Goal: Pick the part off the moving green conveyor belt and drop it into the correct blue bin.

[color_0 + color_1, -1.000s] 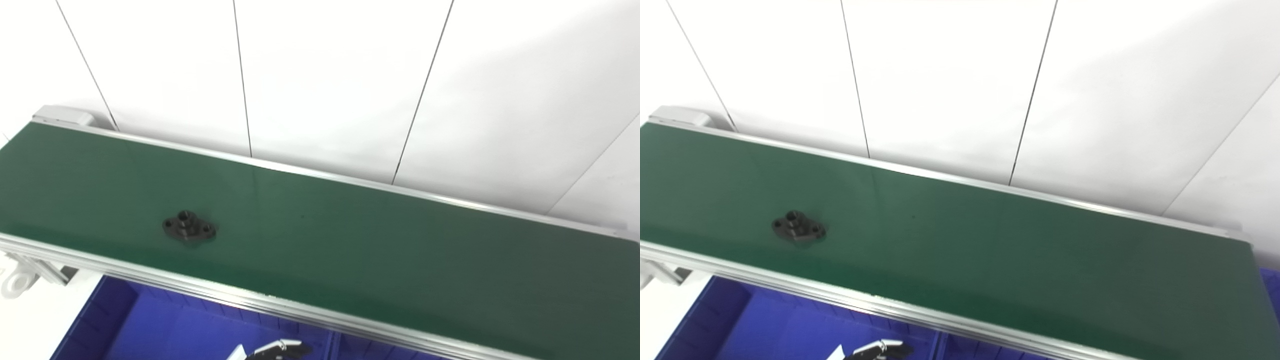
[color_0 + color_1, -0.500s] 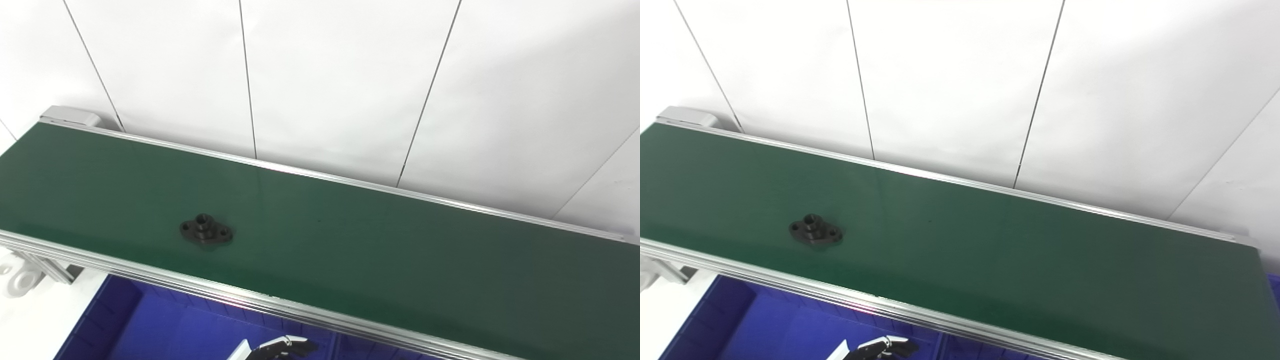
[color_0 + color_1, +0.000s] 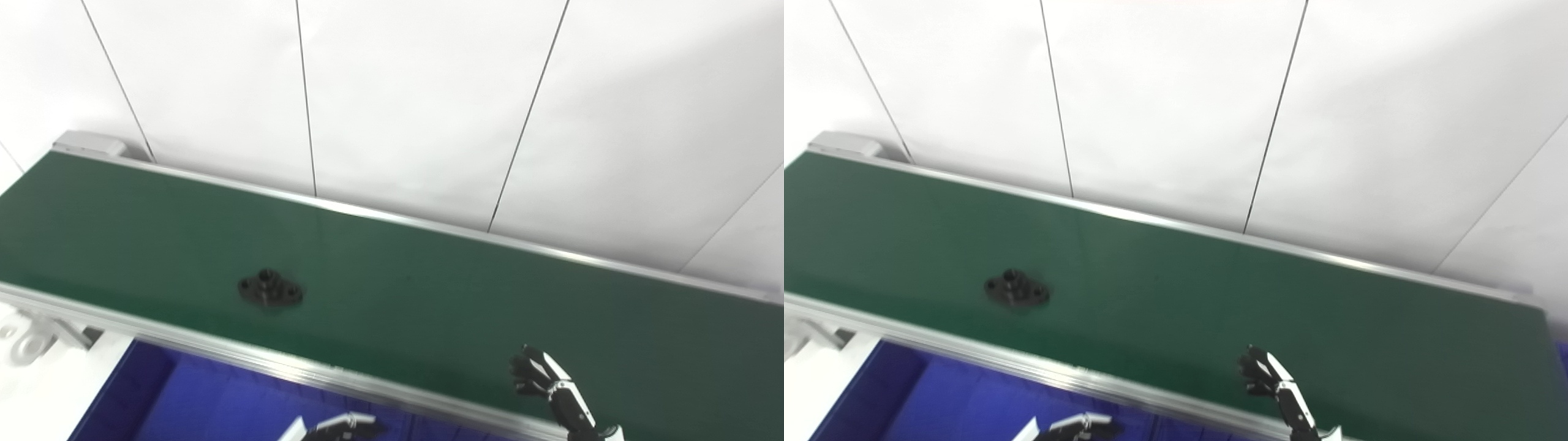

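A small black flanged part [image 3: 270, 290] with a raised hub and bolt holes lies on the green conveyor belt [image 3: 429, 306], left of the middle and near the front rail. My right hand [image 3: 548, 392] rises over the belt's near edge, well to the right of the part, its fingers apart and holding nothing. Only the fingertips of my left hand [image 3: 343, 424] show at the bottom edge, above the blue bin [image 3: 202, 398]; I cannot make out its state.
An aluminium rail [image 3: 257, 358] runs along the belt's front edge, with the blue bin below it. A divider [image 3: 1151, 429] splits the bin. White wall panels stand behind the belt. A white bracket [image 3: 24, 337] sits at the lower left.
The part has travelled rightward along the belt. My right hand has come up into view over the belt's front edge. The camera has shifted slightly.
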Robot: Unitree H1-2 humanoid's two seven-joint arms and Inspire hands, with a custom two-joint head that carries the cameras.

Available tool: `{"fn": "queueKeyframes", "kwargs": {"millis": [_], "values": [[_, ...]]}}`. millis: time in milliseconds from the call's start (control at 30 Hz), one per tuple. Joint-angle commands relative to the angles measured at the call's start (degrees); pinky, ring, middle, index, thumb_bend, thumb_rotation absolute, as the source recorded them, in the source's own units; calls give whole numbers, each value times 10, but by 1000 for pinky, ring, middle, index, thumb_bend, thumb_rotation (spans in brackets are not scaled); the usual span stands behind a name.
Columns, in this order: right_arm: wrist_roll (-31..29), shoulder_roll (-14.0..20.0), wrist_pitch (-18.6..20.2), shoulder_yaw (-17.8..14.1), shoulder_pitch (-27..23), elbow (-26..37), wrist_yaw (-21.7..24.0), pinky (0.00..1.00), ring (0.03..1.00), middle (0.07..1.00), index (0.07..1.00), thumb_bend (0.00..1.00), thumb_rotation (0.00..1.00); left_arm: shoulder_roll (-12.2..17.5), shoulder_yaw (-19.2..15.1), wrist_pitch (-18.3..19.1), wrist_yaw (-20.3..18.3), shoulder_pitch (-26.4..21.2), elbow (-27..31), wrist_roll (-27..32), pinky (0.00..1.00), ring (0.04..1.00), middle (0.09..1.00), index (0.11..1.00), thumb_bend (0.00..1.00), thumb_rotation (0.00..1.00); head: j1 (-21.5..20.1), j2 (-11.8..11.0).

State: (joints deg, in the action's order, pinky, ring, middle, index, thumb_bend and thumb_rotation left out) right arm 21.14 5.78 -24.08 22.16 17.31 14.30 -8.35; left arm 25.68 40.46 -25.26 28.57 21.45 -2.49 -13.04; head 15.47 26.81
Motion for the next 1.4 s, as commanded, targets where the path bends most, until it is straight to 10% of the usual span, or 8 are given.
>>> {"fn": "queueKeyframes", "kwargs": {"millis": [0, 467, 900, 1367], "values": [[7, -11, -7, -8, -23, 27, 12, 608, 712, 761, 826, 745, 329, 9, -3, -17, 1, 0, 12, 1, 645, 741, 777, 745, 789, 391, -1, 0], [55, -50, 76, -31, -149, 25, 80, 650, 723, 770, 823, 750, 459, 11, -9, -17, -4, 2, 13, 5, 641, 741, 775, 742, 788, 384, -28, 6], [122, -91, 161, -17, -217, 17, 114, 648, 716, 774, 833, 776, 380, 41, -5, -17, 20, -1, 23, 2, 641, 743, 779, 745, 784, 376, -157, 49], [182, -116, 248, 8, -312, -29, 158, 636, 706, 754, 836, 781, 382, 51, -15, -17, 0, 5, 45, 22, 703, 789, 813, 790, 793, 381, -163, 95]]}}
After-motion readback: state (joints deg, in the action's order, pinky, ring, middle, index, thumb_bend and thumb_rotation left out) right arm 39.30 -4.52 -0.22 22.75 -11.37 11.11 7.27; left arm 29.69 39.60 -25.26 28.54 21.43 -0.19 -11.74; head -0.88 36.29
